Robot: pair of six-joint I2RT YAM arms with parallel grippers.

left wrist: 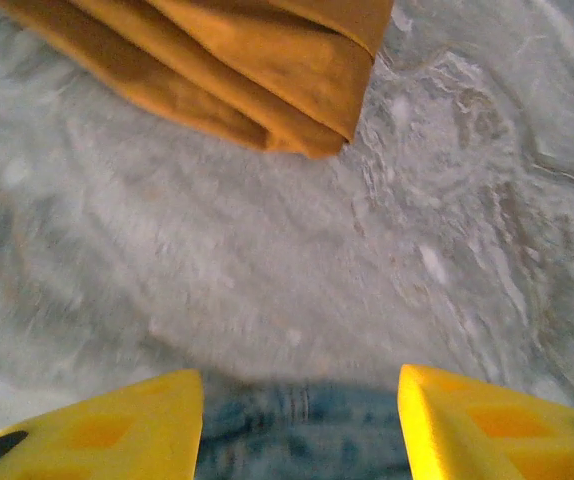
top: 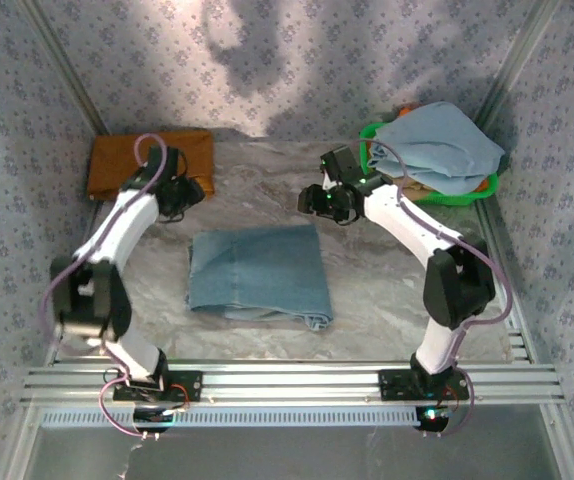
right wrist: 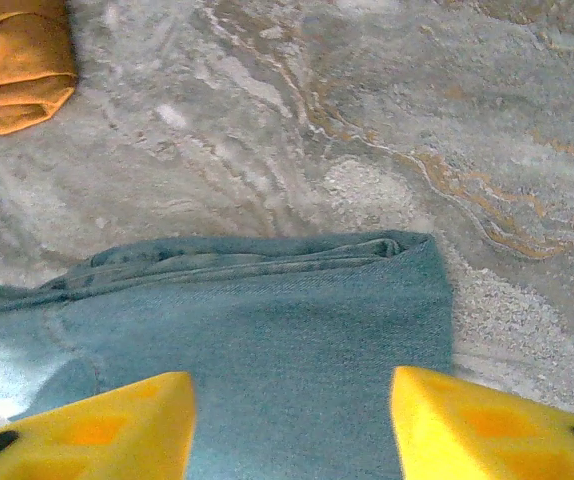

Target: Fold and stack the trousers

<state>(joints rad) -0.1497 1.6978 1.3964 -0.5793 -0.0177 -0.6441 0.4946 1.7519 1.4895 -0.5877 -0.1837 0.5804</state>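
The trousers [top: 257,275] lie folded into a blue denim rectangle in the middle of the table. My left gripper [top: 179,195] hovers off their far left corner, beside the orange-brown garment. Its yellow fingers [left wrist: 117,430] stand apart, open, with a strip of the trousers [left wrist: 302,430] showing below between them and nothing gripped. My right gripper [top: 325,203] hangs just beyond the far right corner. In the right wrist view my gripper [right wrist: 289,378] is open above the folded edge of the trousers [right wrist: 267,320], not touching them.
A folded orange-brown garment [top: 152,160] lies at the back left, and it also appears in the left wrist view [left wrist: 247,60] and the right wrist view [right wrist: 12,65]. A green basket [top: 467,195] at the back right holds a grey-blue garment [top: 442,145]. Patterned walls enclose the marbled table [top: 387,290].
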